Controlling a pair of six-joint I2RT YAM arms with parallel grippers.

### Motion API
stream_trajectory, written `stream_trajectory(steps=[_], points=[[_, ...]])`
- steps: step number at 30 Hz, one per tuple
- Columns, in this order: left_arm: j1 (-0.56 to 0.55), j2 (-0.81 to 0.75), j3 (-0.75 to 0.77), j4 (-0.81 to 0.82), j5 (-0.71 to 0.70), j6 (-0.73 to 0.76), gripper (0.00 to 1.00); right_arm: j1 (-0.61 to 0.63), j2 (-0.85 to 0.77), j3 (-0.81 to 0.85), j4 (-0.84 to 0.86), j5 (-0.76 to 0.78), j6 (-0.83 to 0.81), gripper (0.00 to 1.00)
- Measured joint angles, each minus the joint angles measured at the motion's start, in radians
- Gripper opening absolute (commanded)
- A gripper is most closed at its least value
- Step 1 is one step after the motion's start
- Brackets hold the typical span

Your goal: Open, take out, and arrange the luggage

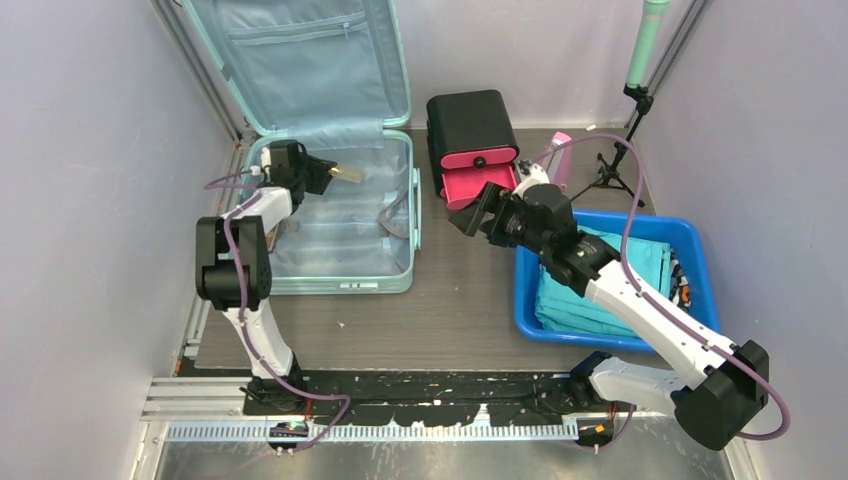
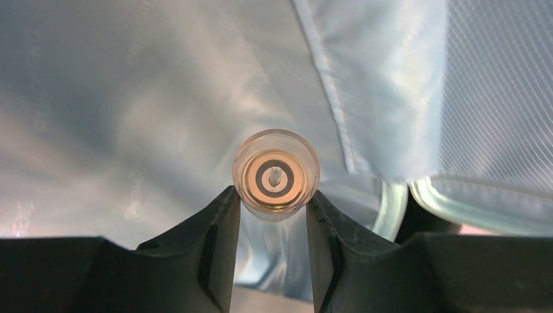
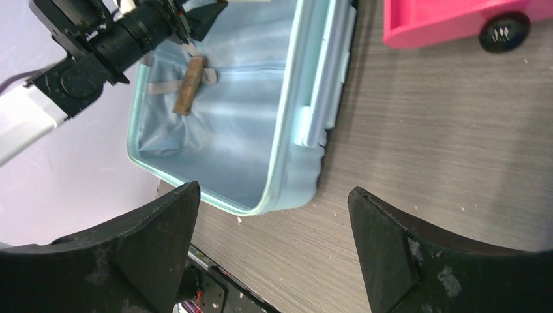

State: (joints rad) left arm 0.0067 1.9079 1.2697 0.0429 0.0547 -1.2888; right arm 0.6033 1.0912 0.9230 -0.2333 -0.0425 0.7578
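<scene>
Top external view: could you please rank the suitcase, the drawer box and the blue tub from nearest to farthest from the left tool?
1. Suitcase, directly beneath the left tool holding a bottle.
2. Drawer box, to its right, at the back.
3. Blue tub, far right, near side.

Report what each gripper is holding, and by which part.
The left gripper holds a small clear amber bottle, pinched across its round sides, over the open luggage. The right gripper is open and holds nothing.
</scene>
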Motion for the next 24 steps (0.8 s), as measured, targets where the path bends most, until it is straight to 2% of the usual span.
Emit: stream_trajectory(steps=[9,15,24], points=[[-0.026,-0.280,-0.154,-0.016,0.113,0.140,0.19,0.000,0.051,0.074,0.011,-0.019,-0.019,0.89],[-0.104,-0.494,-0.246,-0.031,0.237,0.259,0.20,0.000,0.119,0.089,0.030,-0.034,-0.024,0.88],[-0.179,-0.622,-0.381,-0.067,0.498,0.378,0.22,0.000,0.173,0.089,0.209,-0.221,-0.020,0.79]])
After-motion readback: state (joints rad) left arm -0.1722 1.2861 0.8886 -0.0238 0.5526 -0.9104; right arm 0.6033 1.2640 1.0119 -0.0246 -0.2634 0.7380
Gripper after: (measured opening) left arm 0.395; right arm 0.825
